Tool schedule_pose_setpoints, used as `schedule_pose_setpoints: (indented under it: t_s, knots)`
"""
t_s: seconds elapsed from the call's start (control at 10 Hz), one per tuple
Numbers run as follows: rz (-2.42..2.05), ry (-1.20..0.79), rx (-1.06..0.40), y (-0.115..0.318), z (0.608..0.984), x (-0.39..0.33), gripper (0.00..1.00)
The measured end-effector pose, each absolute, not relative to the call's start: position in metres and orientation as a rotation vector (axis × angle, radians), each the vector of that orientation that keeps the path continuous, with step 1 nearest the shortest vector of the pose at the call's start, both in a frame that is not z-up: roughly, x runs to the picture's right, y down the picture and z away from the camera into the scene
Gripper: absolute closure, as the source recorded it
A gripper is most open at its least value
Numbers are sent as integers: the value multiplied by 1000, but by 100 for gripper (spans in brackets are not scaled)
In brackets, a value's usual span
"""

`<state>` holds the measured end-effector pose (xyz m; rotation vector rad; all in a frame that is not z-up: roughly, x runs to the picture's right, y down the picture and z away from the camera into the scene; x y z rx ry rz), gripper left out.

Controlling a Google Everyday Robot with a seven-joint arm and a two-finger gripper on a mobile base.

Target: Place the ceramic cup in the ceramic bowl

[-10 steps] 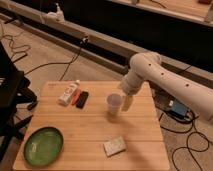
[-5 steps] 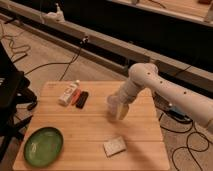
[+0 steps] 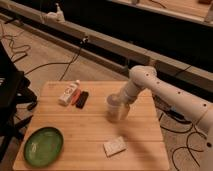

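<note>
Ceramic cup (image 3: pixel 115 109), small, plain and white, tapering toward its base: we find it upright on the light wooden table (image 3: pixel 90 125), a little right of centre. It is well apart from the shallow, glossy green ceramic bowl (image 3: pixel 44 146), which lies at the front-left corner.

Over the last second the white robot arm (image 3: pixel 142 79) has folded downward. Its gripper (image 3: pixel 121 100) now sits at the cup's upper right side, touching or just beside it; whether it has closed on the cup we cannot tell. The cup itself has scarcely shifted and appears to rest on the table.

We judge that the reach is complete and the grasp is the step in hand; lifting, carrying and setting down remain. The flat pale rectangular block (image 3: pixel 114 145) lies in front of the cup. The white bottle with red label (image 3: pixel 69 93) and a dark oblong object (image 3: pixel 81 98) lie behind and to its left. A carry toward the bowl should pass between these, over bare wood.
</note>
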<state>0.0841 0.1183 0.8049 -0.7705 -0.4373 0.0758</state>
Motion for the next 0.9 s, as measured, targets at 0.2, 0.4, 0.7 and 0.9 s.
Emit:
schedule_pose_setpoints:
  t_s: [0.2, 0.4, 0.7, 0.9]
  knots:
    - [75, -448, -785, 121, 818, 82, 51]
    - [71, -462, -793, 121, 824, 76, 72]
    - [57, -489, -773, 112, 815, 67, 98]
    - [-12, -553, -742, 108, 784, 38, 100]
